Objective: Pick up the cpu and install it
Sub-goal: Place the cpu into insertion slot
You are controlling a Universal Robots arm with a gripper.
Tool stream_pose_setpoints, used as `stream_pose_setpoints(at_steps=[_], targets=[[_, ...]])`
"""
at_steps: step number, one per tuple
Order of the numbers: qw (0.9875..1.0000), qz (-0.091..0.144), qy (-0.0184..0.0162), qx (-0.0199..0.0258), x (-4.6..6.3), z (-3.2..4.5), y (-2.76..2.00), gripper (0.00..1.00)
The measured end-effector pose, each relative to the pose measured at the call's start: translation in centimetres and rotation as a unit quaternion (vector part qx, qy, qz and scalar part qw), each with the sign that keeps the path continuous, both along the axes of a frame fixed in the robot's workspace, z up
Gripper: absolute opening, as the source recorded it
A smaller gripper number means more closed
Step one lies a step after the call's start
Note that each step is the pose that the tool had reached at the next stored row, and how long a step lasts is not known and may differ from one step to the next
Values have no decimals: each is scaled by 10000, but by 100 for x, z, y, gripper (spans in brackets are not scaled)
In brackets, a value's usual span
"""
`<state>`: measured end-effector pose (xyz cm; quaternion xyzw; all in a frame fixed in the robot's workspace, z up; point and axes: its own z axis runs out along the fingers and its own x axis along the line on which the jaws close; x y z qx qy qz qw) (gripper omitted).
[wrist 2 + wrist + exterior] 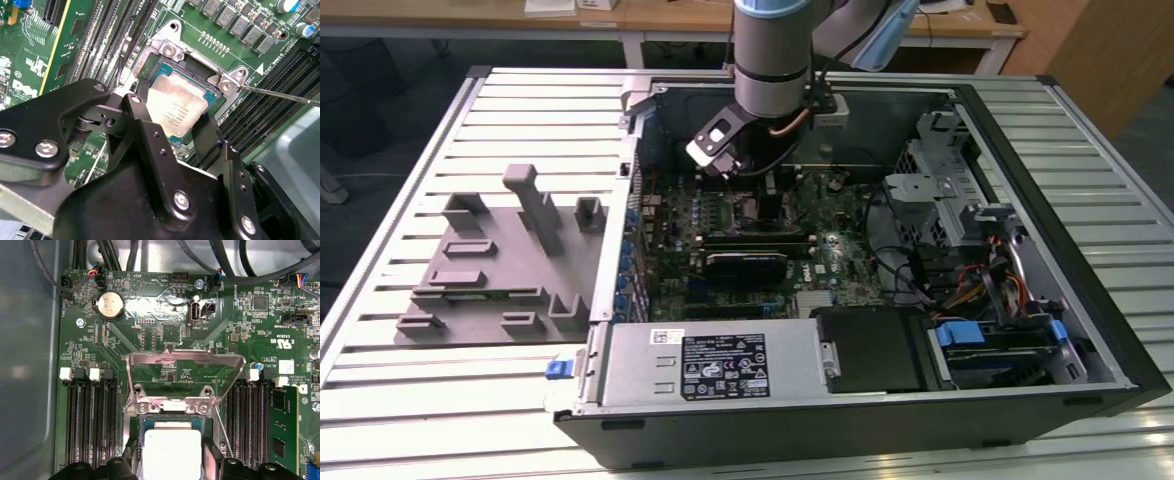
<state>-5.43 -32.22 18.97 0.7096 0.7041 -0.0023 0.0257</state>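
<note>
The cpu (pixel 177 107) is a small square chip with a silvery top plate. It lies level within the silvery metal-framed socket (pixel 170 50) on the green motherboard, its near edge hidden behind the gripper body. My gripper (pixel 175 125) stands straight over it, with one black finger (pixel 140 117) on each side, not yet shut on the cpu. In the first wrist view the cpu (pixel 171 450) sits below the raised load plate (pixel 185 360), with my gripper (pixel 171 467) around it. In the exterior view my gripper (pixel 763 188) reaches down into the open computer case (pixel 1067 330).
The socket's thin lever rod (pixel 280 92) sticks out to one side. Memory slots (pixel 90 425) flank the socket. A grey tray with upright posts (pixel 494 260) lies at the exterior view's left of the case. The power supply (pixel 707 365) and the drive cage (pixel 934 190) crowd the case.
</note>
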Motion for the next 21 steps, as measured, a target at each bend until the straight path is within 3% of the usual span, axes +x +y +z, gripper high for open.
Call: stream_pose_setpoints(at_steps=[6, 15, 21], targets=[[10000, 0, 4, -6, -2, 24, -2, 62], [10000, 0, 4, -6, -1, 153, -2, 62], [10000, 0, 4, 1, -1, 153, -2, 62]])
